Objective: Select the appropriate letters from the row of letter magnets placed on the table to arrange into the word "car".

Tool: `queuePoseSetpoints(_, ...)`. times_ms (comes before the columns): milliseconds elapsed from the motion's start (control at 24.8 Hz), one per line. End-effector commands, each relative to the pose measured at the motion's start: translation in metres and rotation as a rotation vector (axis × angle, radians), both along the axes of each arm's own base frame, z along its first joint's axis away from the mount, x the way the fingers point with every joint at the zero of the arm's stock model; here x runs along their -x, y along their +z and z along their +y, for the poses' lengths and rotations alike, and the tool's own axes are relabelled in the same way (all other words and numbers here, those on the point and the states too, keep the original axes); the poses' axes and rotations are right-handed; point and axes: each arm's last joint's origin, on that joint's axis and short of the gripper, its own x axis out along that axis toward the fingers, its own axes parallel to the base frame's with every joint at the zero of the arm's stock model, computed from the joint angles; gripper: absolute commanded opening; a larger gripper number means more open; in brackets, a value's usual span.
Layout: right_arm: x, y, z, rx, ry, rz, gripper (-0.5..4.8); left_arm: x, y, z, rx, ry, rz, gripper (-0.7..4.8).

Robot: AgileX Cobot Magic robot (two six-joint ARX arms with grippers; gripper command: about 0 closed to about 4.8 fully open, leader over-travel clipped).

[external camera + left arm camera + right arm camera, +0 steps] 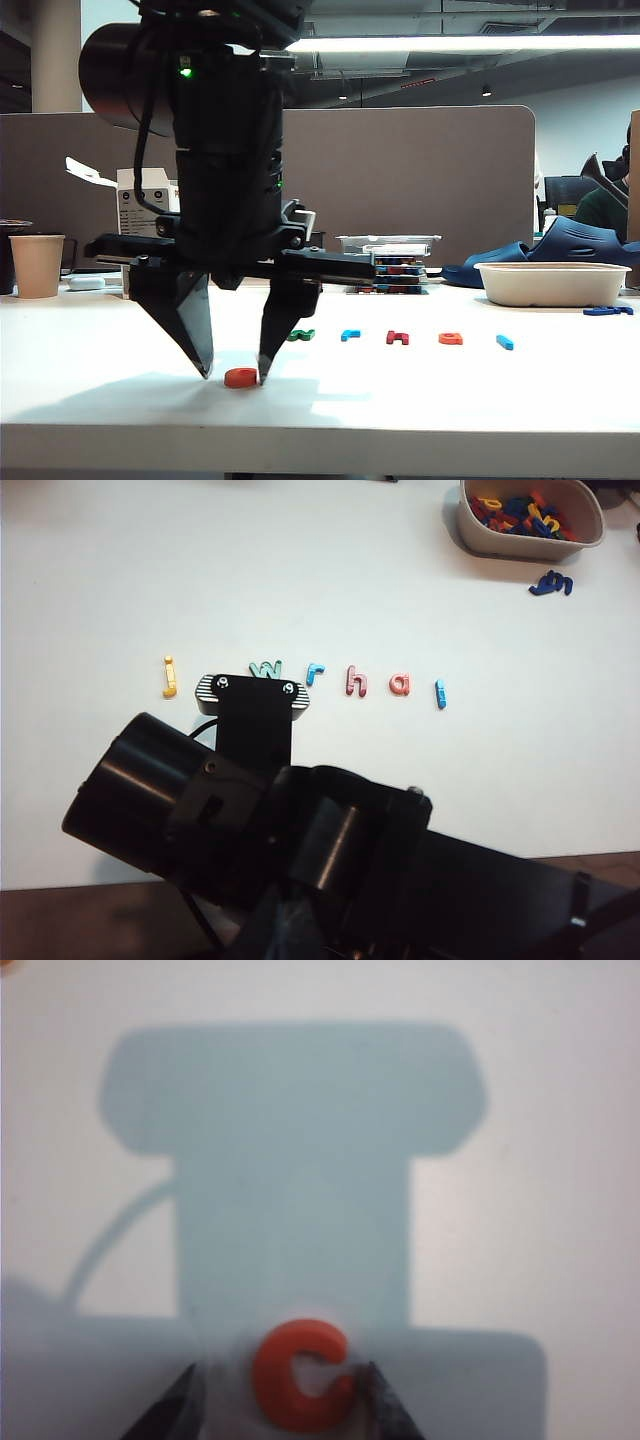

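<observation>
The orange "c" (pixel 241 377) (pixel 300 1375) lies flat on the white table (pixel 450 400), in front of the row. My right gripper (pixel 236 375) (pixel 280 1400) points down over it, open. Its fingertips stand on either side of the letter, one against it and the other a little apart. Behind it the row holds a green letter (pixel 301 335), the light blue "r" (pixel 350 335) (pixel 315 673), a dark red letter (pixel 398 338), the orange "a" (pixel 451 339) (pixel 400 684) and a light blue bar (pixel 505 342). A yellow letter (pixel 169 677) starts the row. My left gripper is out of view.
A white bowl (pixel 550 285) (pixel 530 545) of spare letters stands at the back right, with a navy piece (pixel 608 311) beside it. A paper cup (pixel 37 265) stands at the far left. A stack of boxes (pixel 390 268) sits behind the row.
</observation>
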Motion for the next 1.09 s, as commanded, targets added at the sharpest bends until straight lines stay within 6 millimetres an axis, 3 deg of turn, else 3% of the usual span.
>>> queuePoseSetpoints(40,0.0037,-0.0245,-0.0002,0.028,0.051,0.118,1.99,0.0000,0.0010,0.0008,0.005,0.001,-0.004,-0.05)
queuePoseSetpoints(483,0.0060,-0.0254,-0.0048,0.082,0.075,0.144,1.94,0.0000,0.0010,0.0008,0.005,0.001,-0.004,-0.06)
queuePoseSetpoints(604,0.0061,-0.0253,-0.0053,0.090,0.091,0.145,1.15,0.0000,0.0010,0.0008,0.005,0.001,-0.004,-0.05)
queuePoseSetpoints(926,0.0062,-0.0254,-0.0054,0.093,0.093,0.146,1.12,0.0000,0.0010,0.0008,0.005,0.001,-0.004,-0.06)
queuePoseSetpoints(1087,0.0060,-0.0254,-0.0055,0.097,0.091,0.140,0.84,0.0000,0.0010,0.0008,0.005,0.001,-0.004,-0.05)
